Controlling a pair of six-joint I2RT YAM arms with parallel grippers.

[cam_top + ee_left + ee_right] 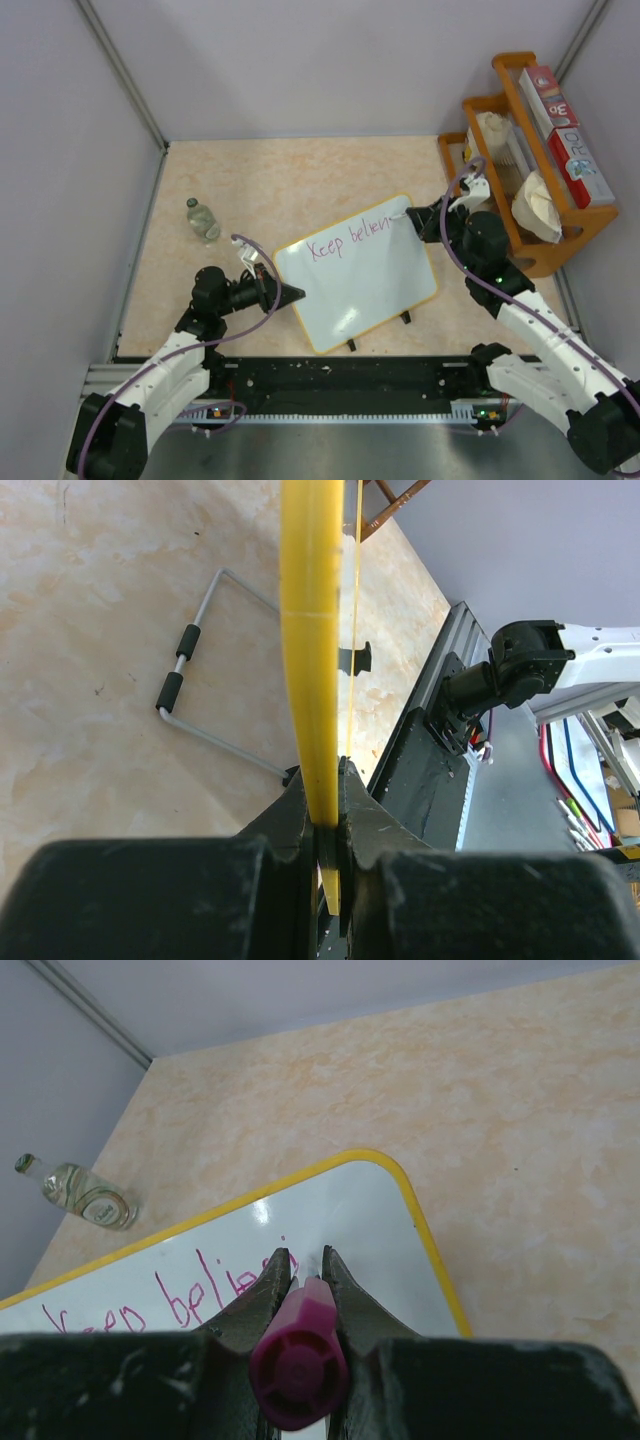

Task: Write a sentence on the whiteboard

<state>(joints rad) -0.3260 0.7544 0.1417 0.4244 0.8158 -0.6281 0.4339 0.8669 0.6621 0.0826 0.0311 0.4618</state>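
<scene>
The whiteboard [365, 285], white with a yellow rim, lies tilted in the middle of the table. The sentence [345, 241] runs along its upper edge in purple-pink and reads about "Keep believ". My left gripper [296, 293] is shut on the board's left edge; in the left wrist view the yellow rim [311, 630] runs straight up out of the left gripper [326, 785]. My right gripper [414, 217] is shut on a purple-capped marker [300, 1355], tip down on the board just past the last letters [235, 1285]. The right gripper [302, 1256] hides the tip.
A small glass bottle [203, 220] lies on the table at the left. A wooden rack [545, 255] with boxes and cloths stands at the right wall. Two black clips [351, 345] stick out of the board's near edge. A wire stand [190, 670] shows beneath the board.
</scene>
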